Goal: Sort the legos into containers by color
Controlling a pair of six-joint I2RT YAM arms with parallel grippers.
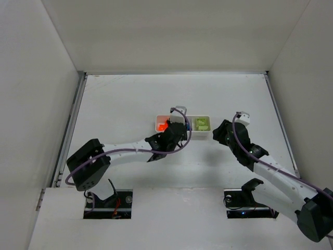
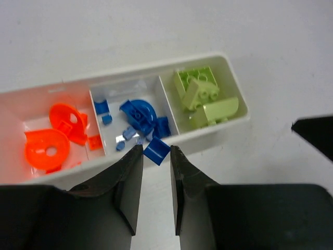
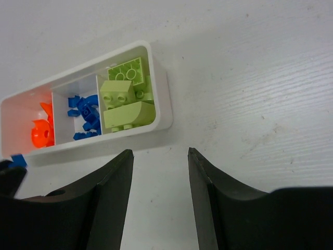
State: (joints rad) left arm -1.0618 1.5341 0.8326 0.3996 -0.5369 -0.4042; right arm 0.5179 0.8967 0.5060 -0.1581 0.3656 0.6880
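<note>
- As the left gripper (image 2: 155,152) pinches the blue brick (image 2: 157,149) right over the tray wall (image 2: 208,139), early release could spill it outside.
- The right gripper (image 3: 158,156) hangs open, empty.

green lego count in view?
4, all in one end compartment of the tray: flat studded plate at back, two studded bricks in the middle, curved brick in front. Others may hide beneath.

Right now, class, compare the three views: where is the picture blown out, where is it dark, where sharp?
Top external: the orange legos glow oversaturated, shapes lost, in the tray. Left wrist: the left fingers near the lens are nearly black, while the blue brick between them looks sharp. Right wrist: the right fingers are equally dark; the table grain reads clearly.
</note>
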